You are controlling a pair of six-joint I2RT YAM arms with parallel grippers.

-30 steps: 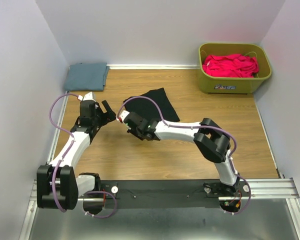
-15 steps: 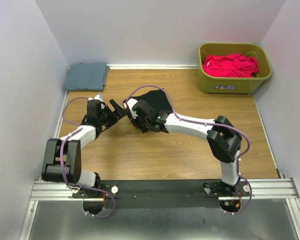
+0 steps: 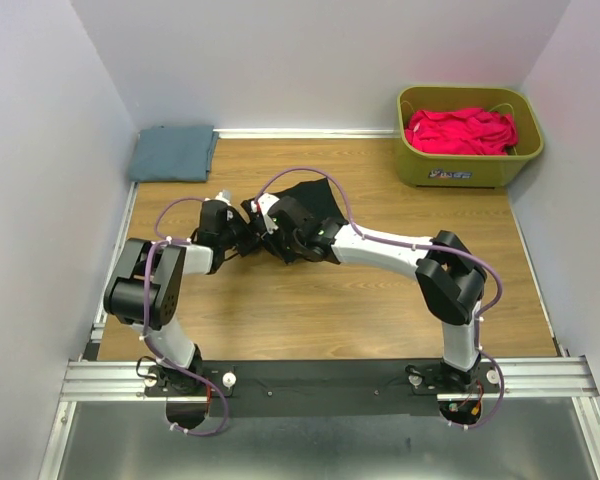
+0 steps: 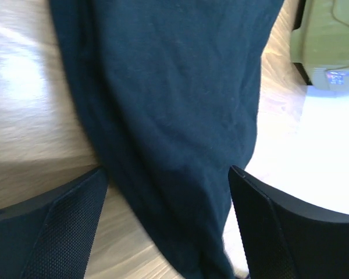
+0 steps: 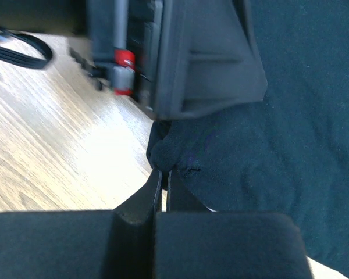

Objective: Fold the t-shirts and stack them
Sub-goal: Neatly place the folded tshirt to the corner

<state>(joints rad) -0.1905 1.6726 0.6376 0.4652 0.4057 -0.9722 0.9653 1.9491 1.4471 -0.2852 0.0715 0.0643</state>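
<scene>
Far on my left, the blue-grey shirt [image 3: 173,152] lies flat in the back corner of the table [image 3: 280,320]. It is folded into a neat, almost square pad, and its sides line up with the walls. Next comes my left gripper [image 3: 248,218]. It reaches toward the middle of the table and its two fingers are wide apart, with nothing held. In my left wrist view the black shirt's edge is held up off the wood right between those fingers. There it looks like one long dark band that runs straight away from the gripper. It is thin at the near end and wider farther off. From above, the black shirt [image 3: 318,203] sits in the middle of the table, and its near edge is hidden under my right arm, so I cannot tell from there which way its neck points. My right gripper [image 5: 161,177] is just beside the left one, almost touching it. Its fingers are pressed together on a small bump of cloth at the edge of the black shirt. Far on my right, in the back corner, stands the olive-green tub [image 3: 470,170]. The pink-red shirt [image 3: 460,130] is bunched up inside it, not folded, and it fills most of the tub.
</scene>
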